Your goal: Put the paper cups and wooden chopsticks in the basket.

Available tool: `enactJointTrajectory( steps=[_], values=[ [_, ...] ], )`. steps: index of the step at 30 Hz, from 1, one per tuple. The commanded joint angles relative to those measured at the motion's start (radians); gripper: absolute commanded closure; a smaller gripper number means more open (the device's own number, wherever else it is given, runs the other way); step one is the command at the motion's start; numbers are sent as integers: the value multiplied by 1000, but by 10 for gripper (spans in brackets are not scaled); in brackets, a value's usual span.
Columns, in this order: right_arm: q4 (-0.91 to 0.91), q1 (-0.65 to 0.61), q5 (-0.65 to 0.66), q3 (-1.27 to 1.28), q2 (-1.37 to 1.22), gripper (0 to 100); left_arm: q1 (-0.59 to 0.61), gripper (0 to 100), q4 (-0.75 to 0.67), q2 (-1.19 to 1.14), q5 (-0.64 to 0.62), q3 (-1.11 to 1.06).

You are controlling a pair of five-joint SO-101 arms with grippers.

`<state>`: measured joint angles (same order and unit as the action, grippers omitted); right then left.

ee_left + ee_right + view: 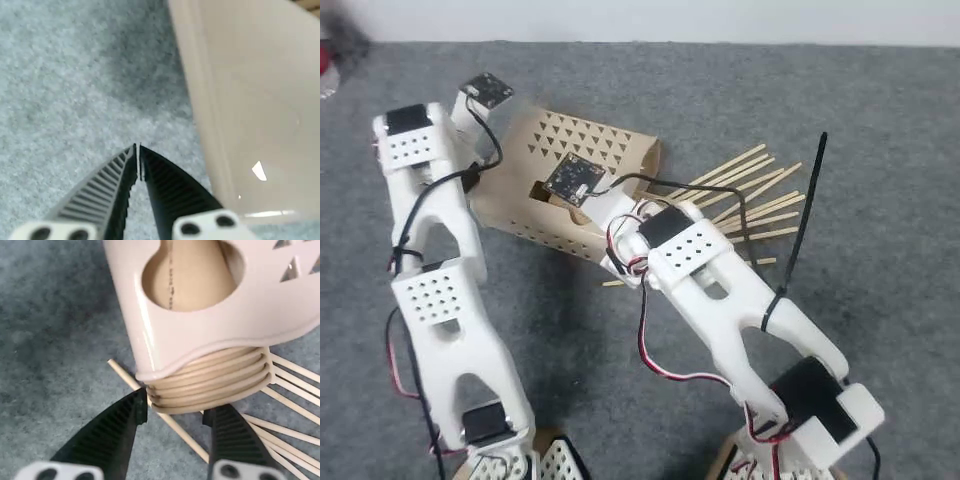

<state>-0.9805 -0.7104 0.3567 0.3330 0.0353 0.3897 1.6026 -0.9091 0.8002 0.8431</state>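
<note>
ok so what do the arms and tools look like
The left arm and right arm are white plastic with perforated panels, black motors at joints, and red, white and black cables. The left tool has two black ribbed fingers; the right tool has black ribbed fingers.

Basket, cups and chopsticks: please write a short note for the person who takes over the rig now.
Left gripper: fingers shut, empty, beside the basket wall.
Right gripper: fingers open around the rims of the stacked paper cups.
Basket seems tipped on its side; the cup stack is partly inside, rims sticking out.
Wooden chopsticks lie loose on the carpet by the basket's mouth.
Done: nothing fully. Remaining: cups fully in, all chopsticks.
</note>
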Motion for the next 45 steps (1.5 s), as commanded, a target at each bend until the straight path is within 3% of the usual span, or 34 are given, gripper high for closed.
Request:
enactJointTrajectory(
  steps=[1, 11, 17, 23, 33, 45],
  values=[
    [67, -1, 17, -71, 12, 801, -95, 984, 63, 15, 15, 5],
    [77, -41, 18, -201, 13, 801, -189, 985, 92, 15, 12, 12],
    [68, -47, 21, -255, 21, 812, -186, 985, 94, 17, 9, 13],
    [18, -91, 112, -365, 10, 879, -120, 985, 89, 91, 11, 22],
    [-30, -177, 175, -600, -139, 884, 77, 985, 49, 140, 61, 16],
    [-259, -183, 215, -1280, -611, 879, 296, 985, -48, 51, 140, 22]
  ],
)
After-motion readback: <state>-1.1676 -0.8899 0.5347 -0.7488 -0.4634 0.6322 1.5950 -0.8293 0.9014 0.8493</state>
